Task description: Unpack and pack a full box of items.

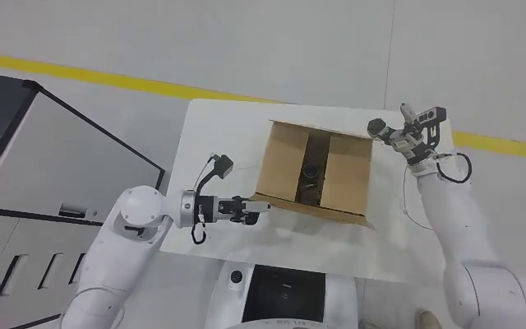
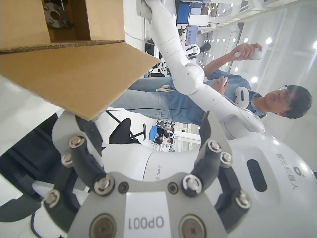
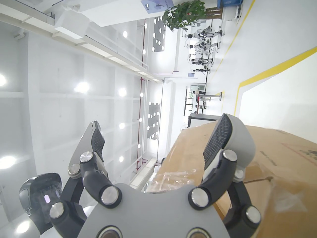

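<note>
1. Table (image 1: 218,132): white, carrying the box at its middle.
2. Box (image 1: 283,160): brown cardboard, open at the top. Two flaps lean over the opening, with a dark gap between them. Near flap (image 1: 325,214) spread outward on the robot's side. Sits between the two tools.
3. Left tool (image 1: 253,209): held level above the table's near edge, pointed at the box's near left corner. Seen from the left wrist, left tool (image 2: 145,122) spread wide and holding nothing. Corner of the near flap (image 2: 74,80) right at one fingertip (image 2: 86,127); cannot tell whether touching.
4. Right tool (image 1: 380,129): above the table's far right corner, just beside the box's far right corner. Seen from the right wrist, right tool (image 3: 161,125) wide apart with nothing between. Box (image 3: 272,149) just behind one fingertip (image 3: 218,137), clear of the other.
5. Flange (image 2: 53,15): dark metal ring with bolt holes, lying down in the box's gap among other dark parts. Well apart from both tools.
</note>
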Controlling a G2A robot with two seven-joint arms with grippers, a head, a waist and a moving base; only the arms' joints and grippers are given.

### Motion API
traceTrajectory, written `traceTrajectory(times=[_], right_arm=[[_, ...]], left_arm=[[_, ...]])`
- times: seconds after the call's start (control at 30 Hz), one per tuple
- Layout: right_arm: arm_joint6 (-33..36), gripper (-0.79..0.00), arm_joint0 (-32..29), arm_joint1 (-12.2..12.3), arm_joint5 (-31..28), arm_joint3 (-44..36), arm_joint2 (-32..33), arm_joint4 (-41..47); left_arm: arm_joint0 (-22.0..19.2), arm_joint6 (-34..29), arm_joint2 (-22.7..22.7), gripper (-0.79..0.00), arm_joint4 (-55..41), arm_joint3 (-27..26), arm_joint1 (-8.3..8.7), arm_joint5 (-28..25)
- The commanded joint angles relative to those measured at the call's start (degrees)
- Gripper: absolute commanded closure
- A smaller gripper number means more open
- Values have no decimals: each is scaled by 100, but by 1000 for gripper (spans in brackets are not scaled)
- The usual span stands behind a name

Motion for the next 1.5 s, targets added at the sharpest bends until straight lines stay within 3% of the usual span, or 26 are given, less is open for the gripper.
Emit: traceTrajectory(times=[0.0,0.5,1.1,1.47], right_arm=[[54,-785,-144,6,54,-119,-9,-24],[-31,-785,-583,8,253,-545,-97,-249],[-51,-785,-983,99,654,-1257,106,-181],[-136,-785,-1481,134,1324,-2204,39,-257]], left_arm=[[-82,427,24,-785,-183,215,-28,-112],[-619,1805,622,-785,390,1082,-139,-794],[-1094,2314,1203,-785,676,1772,-255,-958],[-1152,2723,1345,-785,902,1971,-297,-830]])
